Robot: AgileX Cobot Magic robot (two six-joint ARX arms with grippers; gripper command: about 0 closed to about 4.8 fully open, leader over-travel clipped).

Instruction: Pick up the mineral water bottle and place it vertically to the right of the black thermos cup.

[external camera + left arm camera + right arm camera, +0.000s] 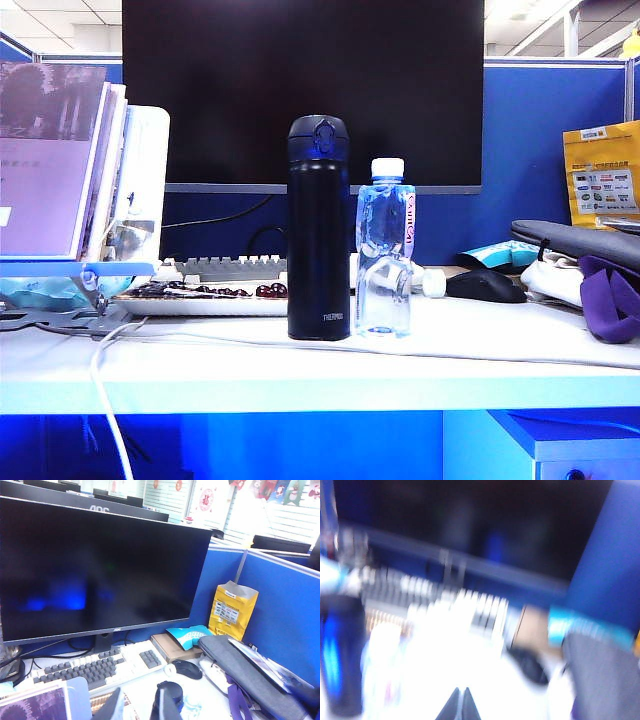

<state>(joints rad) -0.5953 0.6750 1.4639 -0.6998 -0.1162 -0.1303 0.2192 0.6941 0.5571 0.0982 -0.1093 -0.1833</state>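
Note:
The black thermos cup [319, 230] stands upright at the middle of the white desk. Close on its right the mineral water bottle [385, 250] stands upright, clear with a white cap, apart from both grippers. Neither gripper shows in the exterior view. In the left wrist view my left gripper [139, 700] is open with nothing between its fingers, above and in front of the thermos lid [172, 692]. The right wrist view is blurred. There my right gripper [461, 692] is shut and empty over the desk, off to the side of the bottle [382, 672] and the thermos [340, 665].
A large dark monitor [300, 90] and a keyboard [230, 268] stand behind. A black mouse [485, 287] and a small white cap [433, 284] lie right of the bottle. A grey bag [580, 245] and purple cloth [610, 295] fill the right edge. A book stand [70, 170] stands left; a white cable [105, 400] hangs off the front.

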